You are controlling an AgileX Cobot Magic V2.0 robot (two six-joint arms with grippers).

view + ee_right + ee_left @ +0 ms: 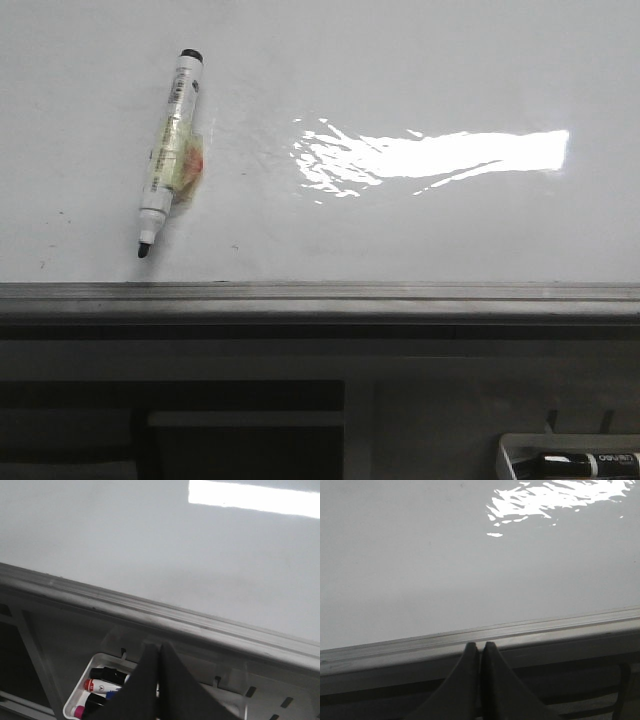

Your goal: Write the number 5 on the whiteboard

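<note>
Whiteboard [420,70] fills upper front view, glossy white, bright glare patch [440,155] right of centre, few small dark specks near lower left. Grey edge rail [320,297] runs along its near side. No drawn 5 visible on board in any view; surface blank apart from specks.

Marker [168,155] lies flat on board at about 10 o'clock from centre of front view, well left of glare. White barrel, black cap end pointing toward 12, dark writing tip toward 6 and tilted slightly left, tip close to rail but apart from it. Yellowish tape with reddish smudge wrapped round mid barrel.

Neither arm shows in front view. Left gripper [480,647] seen only in its wrist view: two dark fingers [465,680] pressed together, no gap, nothing between them, tips over the rail [520,632] at board edge, board [445,555] stretching beyond. Right gripper [160,650] in its wrist view likewise: fingers [180,690] closed tight against each other, empty, tips just below the rail [150,612], hanging above white marker tray [82,692]. Tray holds several markers [102,685], caps red, black, pink, blue. Same tray [510,455] sits at 5 o'clock corner of front view with a black marker [585,463] in it, below board
</note>
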